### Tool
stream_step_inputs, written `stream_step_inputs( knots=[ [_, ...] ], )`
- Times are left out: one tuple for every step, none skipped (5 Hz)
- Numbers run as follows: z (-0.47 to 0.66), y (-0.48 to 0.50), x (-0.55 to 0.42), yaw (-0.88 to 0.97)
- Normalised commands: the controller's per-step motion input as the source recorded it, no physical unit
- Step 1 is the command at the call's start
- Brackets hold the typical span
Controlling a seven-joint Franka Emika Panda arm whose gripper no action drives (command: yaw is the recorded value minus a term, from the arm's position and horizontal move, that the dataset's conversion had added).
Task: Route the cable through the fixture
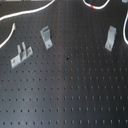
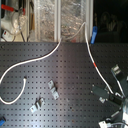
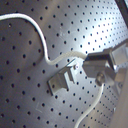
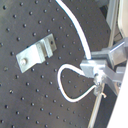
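**A:** Where is the cable?

**B:** The white cable (image 2: pixel 30 62) lies on the black pegboard (image 2: pixel 65 80). In the second exterior view it comes down from the far edge, curves across toward the second exterior view's left, loops round and ends in a loose tip. Another run drops along the second exterior view's right, carrying the red band (image 2: pixel 95 64), down to the gripper (image 2: pixel 102 96).

**A:** And the gripper's state?

**B:** Its fingers are closed on the cable. In the second wrist view the gripper (image 4: pixel 95 75) pinches the cord, which loops out just beside the fingers.

**A:** The fixture?

**B:** In the first exterior view the tall slim bracket (image 1: pixel 110 38) stands at the first exterior view's right, just near of the red band (image 1: pixel 93 7), apart from the cable (image 1: pixel 30 12). In the first wrist view a bracket (image 3: pixel 64 79) sits close to the gripper (image 3: pixel 97 70), with the cable (image 3: pixel 42 42) passing over its top; whether they touch I cannot tell.

**A:** Anything else?

**B:** A two-pronged bracket (image 1: pixel 20 54) and a shorter clip (image 1: pixel 46 36) stand at the first exterior view's left.
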Motion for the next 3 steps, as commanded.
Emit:
stream_step_inputs(
  knots=[
    [0.0,0.026,-0.016,0.0],
    [0.33,-0.097,-0.035,0.59],
    [0.48,-0.001,-0.005,1.0]
  ],
)
